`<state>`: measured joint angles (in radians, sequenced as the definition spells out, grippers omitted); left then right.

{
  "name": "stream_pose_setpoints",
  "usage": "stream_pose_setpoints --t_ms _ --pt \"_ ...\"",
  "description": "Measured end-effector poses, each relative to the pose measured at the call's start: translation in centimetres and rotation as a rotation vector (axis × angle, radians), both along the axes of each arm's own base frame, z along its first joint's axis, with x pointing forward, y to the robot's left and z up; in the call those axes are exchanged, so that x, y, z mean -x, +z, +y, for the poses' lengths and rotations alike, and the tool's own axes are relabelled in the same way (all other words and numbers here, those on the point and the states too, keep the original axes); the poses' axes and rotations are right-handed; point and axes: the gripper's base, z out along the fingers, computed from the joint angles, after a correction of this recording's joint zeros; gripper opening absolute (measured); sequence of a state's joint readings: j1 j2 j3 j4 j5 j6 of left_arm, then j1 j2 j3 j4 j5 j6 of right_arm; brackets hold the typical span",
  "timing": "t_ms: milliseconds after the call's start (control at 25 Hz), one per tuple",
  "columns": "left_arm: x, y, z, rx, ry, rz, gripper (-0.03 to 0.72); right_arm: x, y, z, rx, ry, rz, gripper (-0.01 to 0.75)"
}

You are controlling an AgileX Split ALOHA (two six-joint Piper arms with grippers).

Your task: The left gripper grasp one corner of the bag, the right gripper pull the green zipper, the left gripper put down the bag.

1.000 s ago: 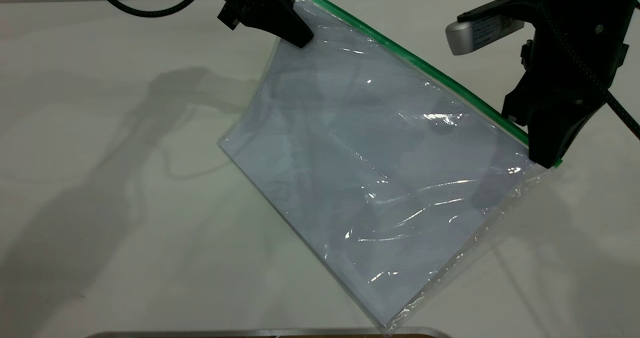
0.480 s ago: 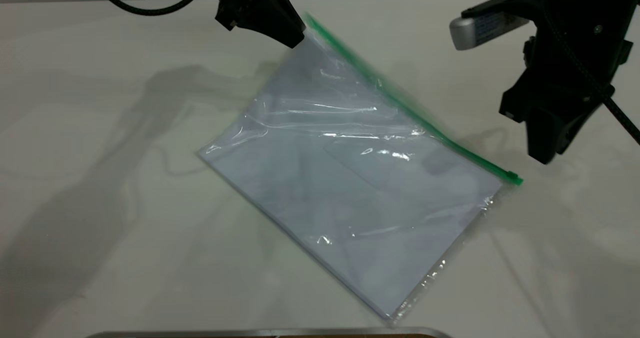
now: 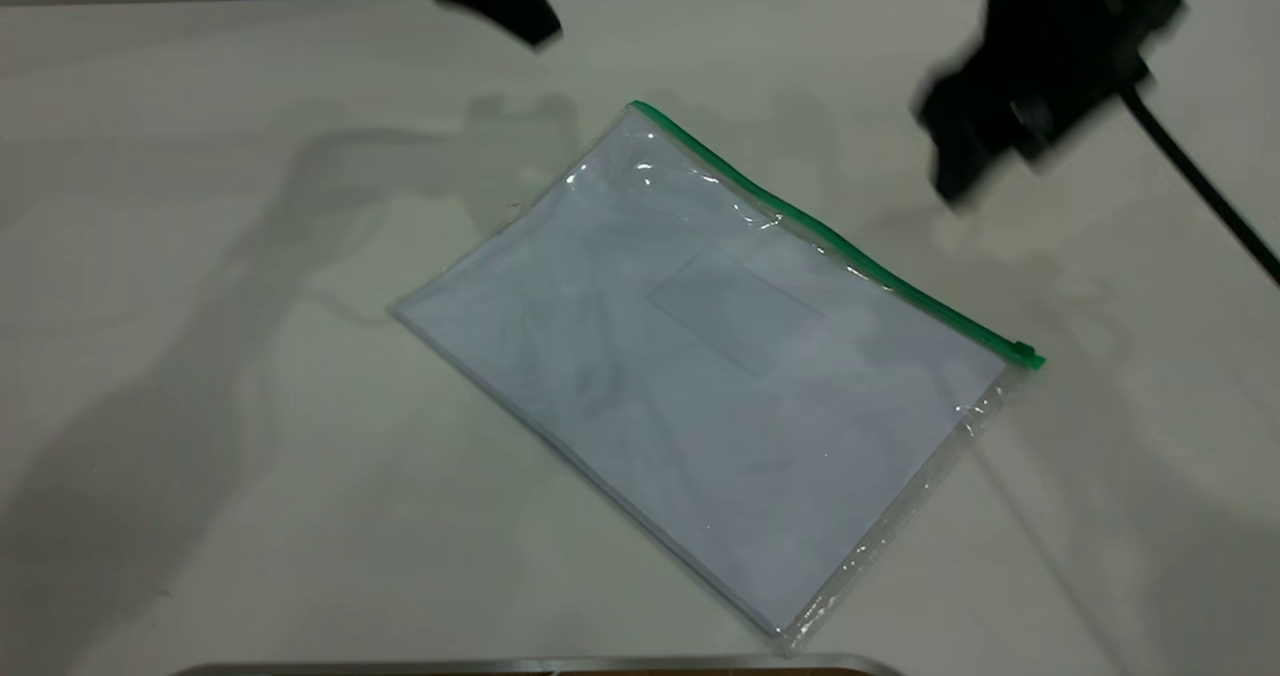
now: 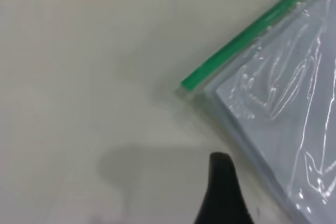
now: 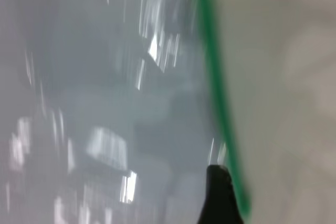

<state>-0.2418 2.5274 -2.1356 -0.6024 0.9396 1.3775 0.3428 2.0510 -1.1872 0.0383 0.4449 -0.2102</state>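
Observation:
The bag (image 3: 700, 386) lies flat on the table, set diagonally, with white paper showing through and a label pocket (image 3: 735, 311) in its middle. The green zipper (image 3: 830, 241) runs along its far long edge, and the slider tab (image 3: 1022, 351) sits at the right end. My left gripper (image 3: 535, 31) hangs open above and behind the bag's far corner (image 4: 191, 85), apart from it; one of its fingers (image 4: 220, 192) shows in the left wrist view. My right gripper (image 3: 955, 191) is open in the air behind the zipper strip (image 5: 215, 93), holding nothing.
The pale table (image 3: 200, 356) spreads wide to the left of the bag. A metal-edged object (image 3: 540, 666) runs along the near edge of the exterior view. The right arm's black cable (image 3: 1200, 191) trails off to the right.
The left gripper let go of the bag's corner and drew back upward. The bag dropped flat onto the table. The right gripper swung up and left, away from the slider end.

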Motion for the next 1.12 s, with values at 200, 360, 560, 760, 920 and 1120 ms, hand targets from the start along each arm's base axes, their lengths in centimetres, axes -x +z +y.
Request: stream_pose_setpoints --t_ms 200,360,560,760,920,1120 --pt "0.4 6.8 0.9 -0.066 0.142 0.029 0.593 -3.8 6.6 1.4 -0.062 0.014 -0.175 0.535" --pt "1.5 12.0 1.6 -0.09 0.208 0.018 0.59 -5.2 14.3 2.0 -0.096 0.047 -0.297 0.531" --pt "3.5 18.8 2.2 -0.04 0.288 -0.072 0.59 -3.3 24.9 1.5 -0.147 0.06 -0.422 0.531" --pt "6.4 25.4 3.5 -0.01 0.426 -0.164 0.59 1.7 32.6 0.1 -0.214 0.08 -0.52 0.531" --pt "9.3 30.3 5.2 0.007 0.588 -0.242 0.59 6.2 36.5 -1.0 -0.284 0.104 -0.551 0.531" --pt "13.5 35.7 6.9 0.072 0.727 -0.338 0.59 12.2 40.5 -2.4 -0.349 0.175 -0.604 0.531"
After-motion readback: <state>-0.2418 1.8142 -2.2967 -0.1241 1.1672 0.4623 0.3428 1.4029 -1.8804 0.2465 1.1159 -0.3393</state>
